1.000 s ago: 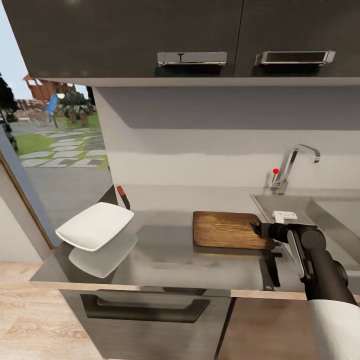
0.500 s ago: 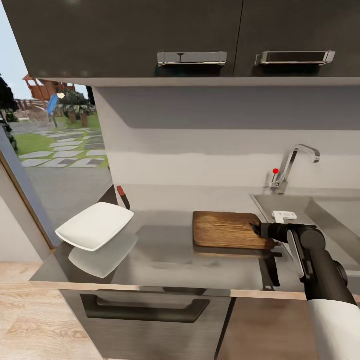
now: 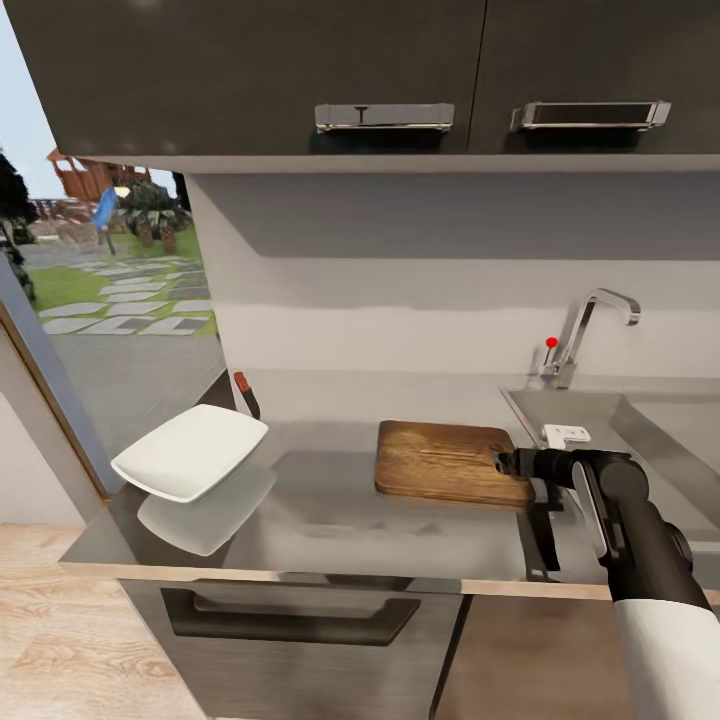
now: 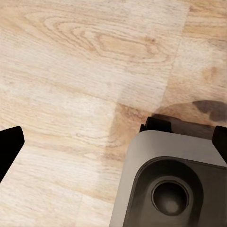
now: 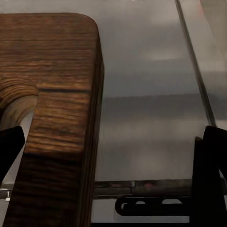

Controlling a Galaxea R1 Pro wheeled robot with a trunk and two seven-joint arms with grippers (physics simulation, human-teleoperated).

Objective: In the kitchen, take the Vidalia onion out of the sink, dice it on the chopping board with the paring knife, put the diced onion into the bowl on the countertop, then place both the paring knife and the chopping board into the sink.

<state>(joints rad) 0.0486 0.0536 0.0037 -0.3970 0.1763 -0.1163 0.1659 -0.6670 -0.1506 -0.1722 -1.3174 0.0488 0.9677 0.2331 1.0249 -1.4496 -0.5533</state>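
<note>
The brown chopping board (image 3: 448, 462) lies on the grey countertop (image 3: 330, 505), just left of the sink (image 3: 590, 412). My right gripper (image 3: 508, 464) is at the board's right end. In the right wrist view its fingers (image 5: 210, 175) stand wide apart, open (image 5: 111, 161), and the board's slotted corner (image 5: 56, 85) lies between them, clear of one finger. The white bowl (image 3: 190, 450) sits at the counter's left end. The paring knife (image 3: 244, 392), with a red and black handle, is behind it by the wall. The onion is hidden. My left gripper (image 4: 113, 142) hangs open over the wood floor.
A chrome faucet (image 3: 590, 325) with a red knob (image 3: 551, 342) stands behind the sink's drainboard. Dark upper cabinets (image 3: 400, 70) hang overhead. The counter ends at the left beside a window. Part of my grey base (image 4: 175, 189) shows below the left gripper.
The right gripper and the chopping board have both shifted a little to the left, and the board's near edge has come down onto the counter. The bowl and knife have not moved.
</note>
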